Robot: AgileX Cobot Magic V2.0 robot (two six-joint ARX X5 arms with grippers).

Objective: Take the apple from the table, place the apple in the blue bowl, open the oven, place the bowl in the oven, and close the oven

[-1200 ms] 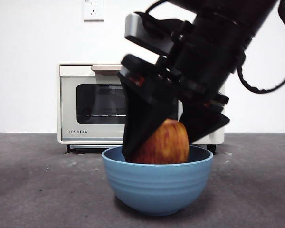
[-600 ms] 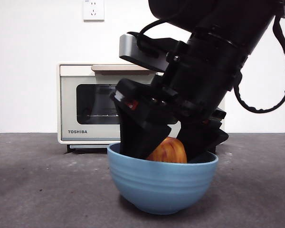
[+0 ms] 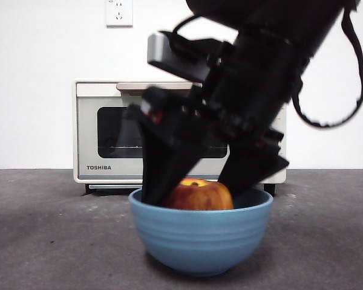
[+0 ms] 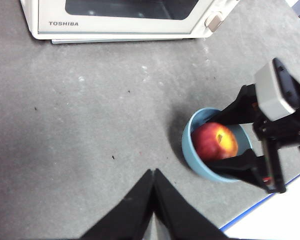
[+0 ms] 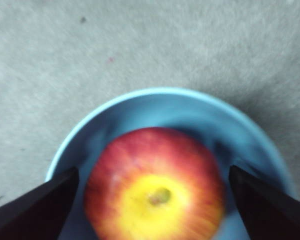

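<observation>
The red and yellow apple (image 3: 199,195) lies in the blue bowl (image 3: 199,238) on the table (image 3: 48,229), stem dimple up. My right gripper (image 3: 193,190) reaches down into the bowl, open, its jaws standing apart from the apple on either side. In the right wrist view the apple (image 5: 155,190) fills the bowl (image 5: 160,107), with gaps between it and the right gripper (image 5: 152,172). My left gripper (image 4: 153,172) is shut and empty over bare table, away from the bowl (image 4: 192,150). The cream TOSHIBA oven (image 3: 115,133) stands behind the bowl, door closed.
A white wall with a socket (image 3: 119,12) rises behind the oven. The left wrist view shows the table's blue-trimmed edge (image 4: 260,207) close beside the bowl, and open grey surface between the bowl and the oven (image 4: 120,20).
The right gripper's jaws have spread apart and let go of the apple, which now rests lower in the bowl. The bowl shifted slightly to the left.
</observation>
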